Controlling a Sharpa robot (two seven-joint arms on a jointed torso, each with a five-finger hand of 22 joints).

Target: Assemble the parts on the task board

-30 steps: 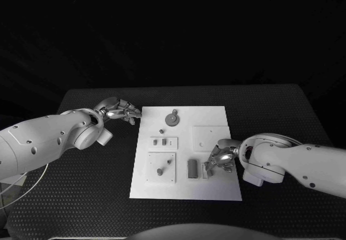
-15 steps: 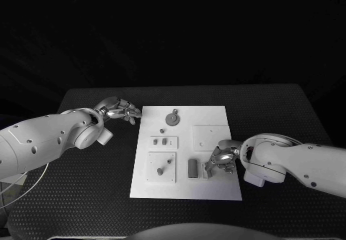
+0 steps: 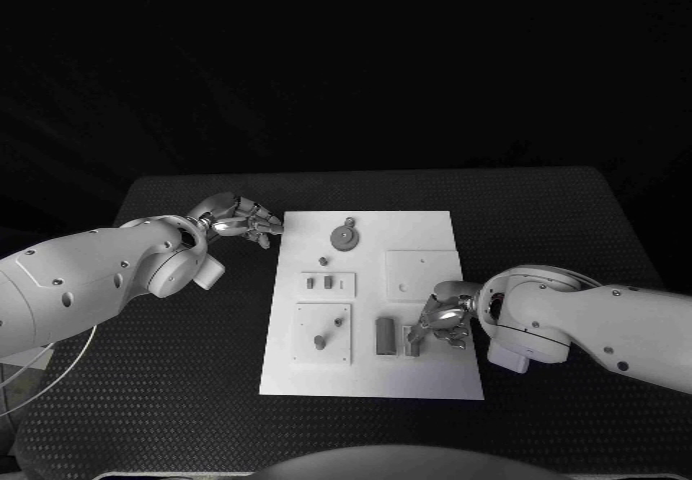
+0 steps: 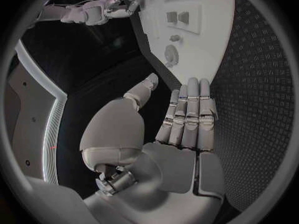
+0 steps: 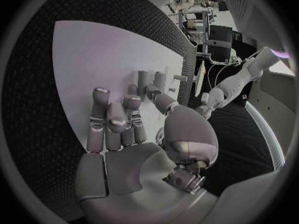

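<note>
the right hand point(image 3: 443, 325) is over the near right part of the white board point(image 3: 421, 245), its bent fingers holding a small grey part, beside a grey block point(image 3: 385, 336). the left hand point(image 3: 242, 222) waits, fingers straight.

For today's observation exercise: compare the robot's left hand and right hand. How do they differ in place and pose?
The left hand sits off the task board, by its far left corner; the right hand is over the board's near right part. The left hand's fingers lie straight and together; the right hand's fingers are curled by the upright grey parts. Both are silver, on white arms.
</note>
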